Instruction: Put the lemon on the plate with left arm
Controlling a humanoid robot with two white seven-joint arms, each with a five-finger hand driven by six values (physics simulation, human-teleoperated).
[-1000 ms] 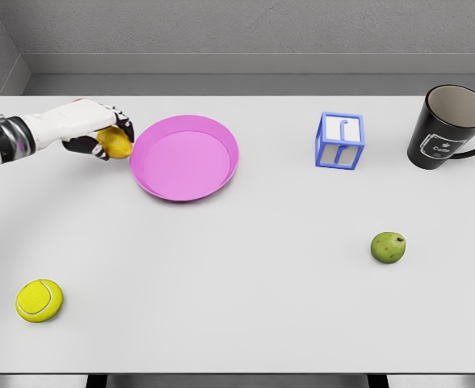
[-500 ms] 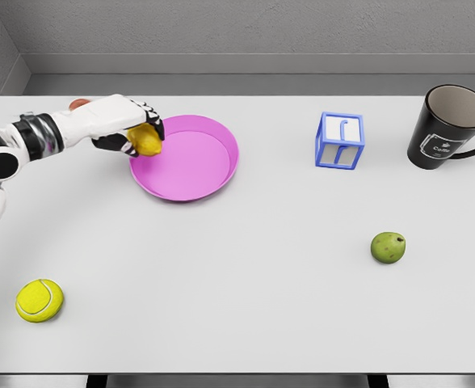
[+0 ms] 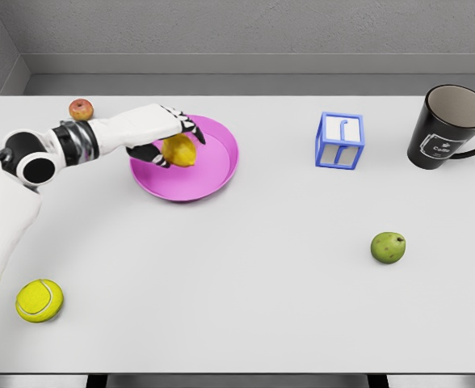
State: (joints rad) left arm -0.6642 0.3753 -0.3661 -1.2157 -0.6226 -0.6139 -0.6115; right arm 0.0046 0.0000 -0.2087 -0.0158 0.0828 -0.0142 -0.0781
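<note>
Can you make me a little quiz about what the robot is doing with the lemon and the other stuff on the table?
1. True or false: the left hand has let go of the lemon on the pink plate.
2. Which thing is nearest the table's front left corner? A) green apple B) tennis ball C) black mug
3. Fill in: the blue cube stands between the plate and the ____.

Key: 1 true; 2 B; 3 mug.

The mug [image 3: 451, 127] handle runs off the right edge (logo legible).
</note>
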